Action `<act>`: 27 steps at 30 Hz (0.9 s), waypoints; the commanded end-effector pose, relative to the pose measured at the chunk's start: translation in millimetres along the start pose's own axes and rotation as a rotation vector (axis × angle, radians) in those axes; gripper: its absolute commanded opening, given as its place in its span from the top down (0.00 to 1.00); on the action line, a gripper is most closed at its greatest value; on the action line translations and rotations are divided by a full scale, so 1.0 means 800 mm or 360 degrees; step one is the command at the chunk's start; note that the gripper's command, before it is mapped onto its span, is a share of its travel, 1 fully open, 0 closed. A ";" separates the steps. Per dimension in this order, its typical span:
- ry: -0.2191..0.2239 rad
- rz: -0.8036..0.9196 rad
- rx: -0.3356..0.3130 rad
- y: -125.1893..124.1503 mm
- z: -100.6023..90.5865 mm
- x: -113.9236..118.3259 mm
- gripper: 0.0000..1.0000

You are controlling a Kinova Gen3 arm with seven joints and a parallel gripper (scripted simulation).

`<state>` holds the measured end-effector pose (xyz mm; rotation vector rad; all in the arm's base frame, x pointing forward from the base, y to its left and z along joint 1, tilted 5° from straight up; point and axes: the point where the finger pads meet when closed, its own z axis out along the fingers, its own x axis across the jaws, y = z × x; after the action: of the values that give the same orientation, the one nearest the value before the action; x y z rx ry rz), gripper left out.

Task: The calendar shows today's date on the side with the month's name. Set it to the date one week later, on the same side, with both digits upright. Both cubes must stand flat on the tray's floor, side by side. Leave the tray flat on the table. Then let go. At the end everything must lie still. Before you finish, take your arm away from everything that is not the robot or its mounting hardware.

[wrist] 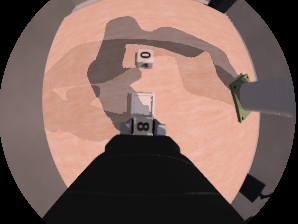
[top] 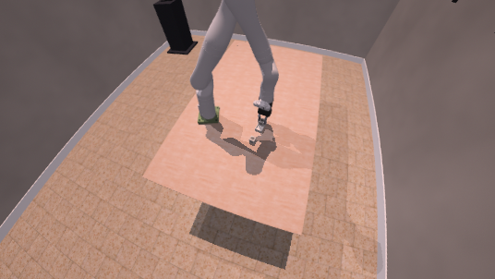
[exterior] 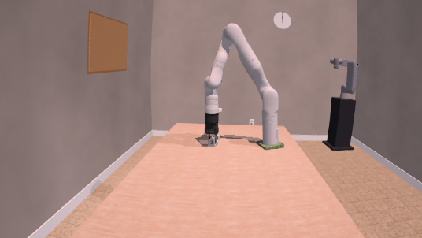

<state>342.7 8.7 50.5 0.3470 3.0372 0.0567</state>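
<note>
I had my hand (top: 261, 121) (exterior: 212, 138) (wrist: 143, 124) low over the desk (top: 222, 187) (exterior: 212, 185) (wrist: 200, 120), the wrist above it and the fingers reaching down. It was gripping a pale cube marked 8 (wrist: 143, 126), with one finger against each of two opposite sides. In my wrist view the 8 lay on its side, on the face turned up toward me.

The calendar's tray (wrist: 132, 103) sat on the desk, directly beyond that cube in the wrist view, its light rim framing a section with no cube in it, partly in shadow. The held cube was at the tray's near end; whether it was touching the tray's floor I could not tell.

The other cube (top: 252, 140) (wrist: 144, 59) stood loose on the desk, outside the tray and well apart from my fingers. Its upper face carried a 0, also turned sideways in the wrist view, and a dark mark too small to read showed on the face below. So the two cubes were not side by side in the tray. From the exterior I could see a dark digit resembling a 2 down at my fingers. The month's name was not legible to me.

My arm (top: 270, 76) (exterior: 244, 47) rose from its green base plate (top: 201, 122) (exterior: 280, 146) (wrist: 242, 117), arched high and came down to the hand, my own shadows spreading across the desk around the pieces.
</note>
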 end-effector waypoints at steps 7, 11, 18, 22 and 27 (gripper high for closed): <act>-0.0005 0.0001 -0.0002 0.000 -0.016 -0.001 0.40; -0.0005 0.0001 -0.0002 0.000 -0.035 -0.001 0.40; -0.0005 0.0001 -0.0002 0.000 -0.078 -0.001 0.40; -0.0005 0.0001 -0.0002 0.000 -0.100 -0.001 0.40; -0.0005 0.0001 -0.0002 0.000 -0.113 -0.001 0.40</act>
<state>331.5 7.3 130.9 0.3446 3.0539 0.0554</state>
